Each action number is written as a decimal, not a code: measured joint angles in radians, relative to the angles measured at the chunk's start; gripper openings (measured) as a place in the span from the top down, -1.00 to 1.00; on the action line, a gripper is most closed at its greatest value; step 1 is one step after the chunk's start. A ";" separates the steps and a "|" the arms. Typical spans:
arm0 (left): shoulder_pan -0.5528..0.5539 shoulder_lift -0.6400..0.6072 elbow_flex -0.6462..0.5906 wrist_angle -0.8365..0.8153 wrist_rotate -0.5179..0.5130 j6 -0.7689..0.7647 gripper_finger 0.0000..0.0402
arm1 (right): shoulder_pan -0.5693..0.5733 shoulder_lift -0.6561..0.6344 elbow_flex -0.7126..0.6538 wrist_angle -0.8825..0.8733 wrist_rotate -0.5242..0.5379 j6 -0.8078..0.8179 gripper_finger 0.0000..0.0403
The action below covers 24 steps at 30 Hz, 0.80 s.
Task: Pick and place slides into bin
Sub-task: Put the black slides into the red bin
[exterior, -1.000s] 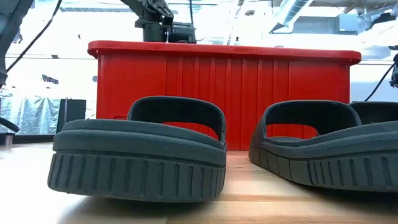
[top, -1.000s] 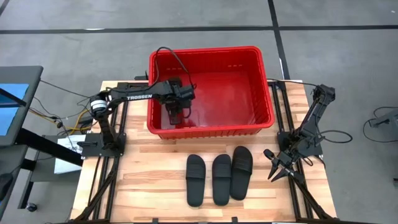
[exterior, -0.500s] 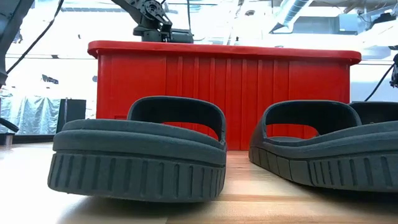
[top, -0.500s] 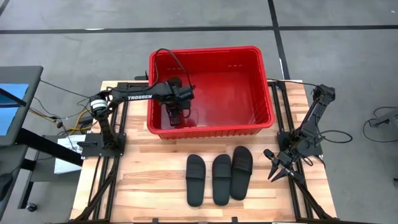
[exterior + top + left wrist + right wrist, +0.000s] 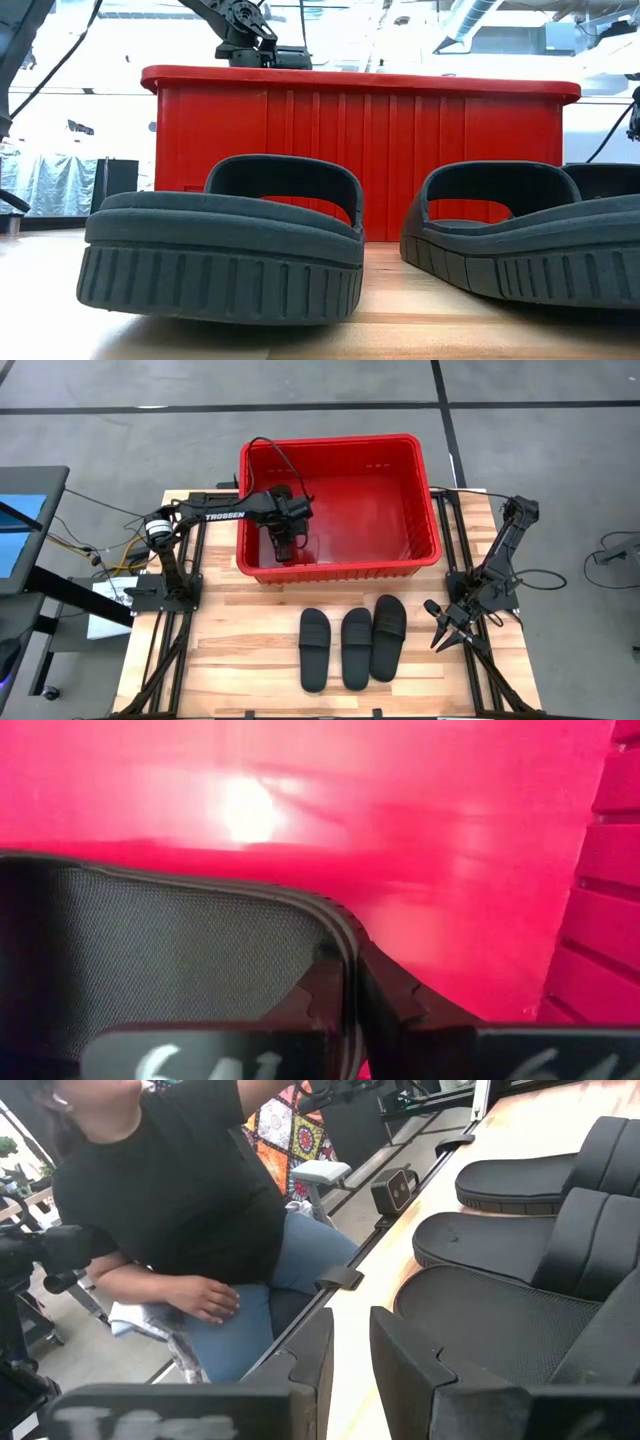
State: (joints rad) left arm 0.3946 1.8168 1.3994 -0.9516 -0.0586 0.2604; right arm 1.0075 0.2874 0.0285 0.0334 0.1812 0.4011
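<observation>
1. High view: the large rectangular red plastic bin stands at the far half of the pale wooden slatted worktop, and the left end effector reaches down inside it, near the bin's near-left corner.
2. Left wrist view: the left end effector is clamped tight on the edge of a matte black slide sandal, which hangs just above the glossy red floor of the bin; the slotted wall shows at one side.
3. High view: three more matte black open-toe slide sandals lie side by side on the worktop just in front of the bin, apart from it, soles down.
4. Low view: two of these sandals fill the foreground with the bin's ribbed front wall behind them, and the left arm rises over the rim.
5. High view: the right end effector rests at the right edge of the worktop, near the sandals but not touching them.
6. Right wrist view: the right end effector has its fingers a narrow gap apart, holding nothing; the three sandals lie ahead, and a seated person in a black top and blue trousers is beyond the worktop edge.
</observation>
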 joint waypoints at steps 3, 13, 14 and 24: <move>0.000 0.000 0.000 0.000 0.000 0.000 1.00 | 0.000 0.000 0.000 0.000 0.000 0.000 0.70; 0.000 0.000 0.000 0.000 0.000 0.000 1.00 | 0.000 0.000 0.000 0.000 0.000 0.000 0.70; 0.000 0.000 0.000 0.000 0.000 0.000 1.00 | 0.000 0.000 0.000 0.000 0.000 0.000 0.70; 0.000 0.000 0.000 0.001 0.001 0.002 0.83 | 0.000 0.000 0.000 0.000 0.000 0.000 0.70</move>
State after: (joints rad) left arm 0.3946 1.8172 1.3994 -0.9508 -0.0578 0.2619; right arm 1.0077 0.2874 0.0285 0.0330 0.1813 0.4011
